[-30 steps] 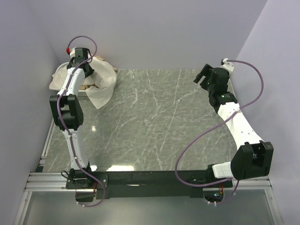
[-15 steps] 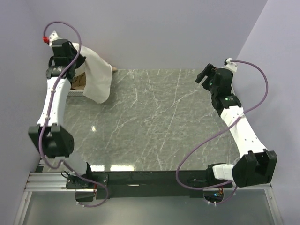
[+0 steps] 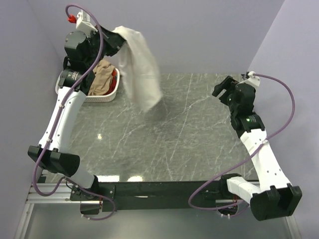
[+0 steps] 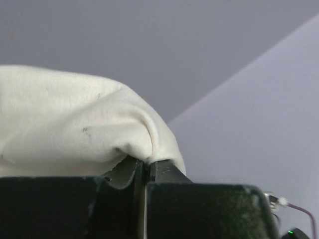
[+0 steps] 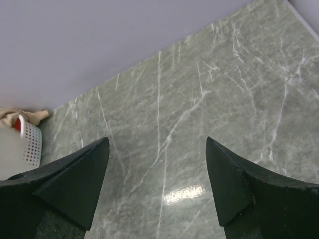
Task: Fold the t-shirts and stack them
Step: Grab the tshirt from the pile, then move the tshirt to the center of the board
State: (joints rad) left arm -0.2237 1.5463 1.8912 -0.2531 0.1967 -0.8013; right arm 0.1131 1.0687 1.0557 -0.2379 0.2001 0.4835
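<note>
A large cream-white t-shirt (image 3: 140, 69) hangs in the air over the back left of the table, its lower end near the marble. My left gripper (image 3: 115, 41) is raised high and shut on the shirt's top edge; in the left wrist view the cloth (image 4: 75, 119) bunches over the closed fingertips (image 4: 127, 172). A tan-beige t-shirt (image 3: 101, 77) and a bit of red cloth (image 3: 115, 74) lie in the white basket (image 3: 102, 98). My right gripper (image 3: 223, 88) hovers open at the right side of the table, nothing between its fingers (image 5: 82, 179).
The white slotted laundry basket stands at the back left corner, also seen at the left edge of the right wrist view (image 5: 31, 142). The grey marble tabletop (image 3: 189, 134) is bounded by lilac walls at the back and on both sides.
My left arm lifted the cream-white t-shirt up out of the basket and swung it rightward over the table, uncovering the basket. My right gripper drifted slightly toward the near right.
</note>
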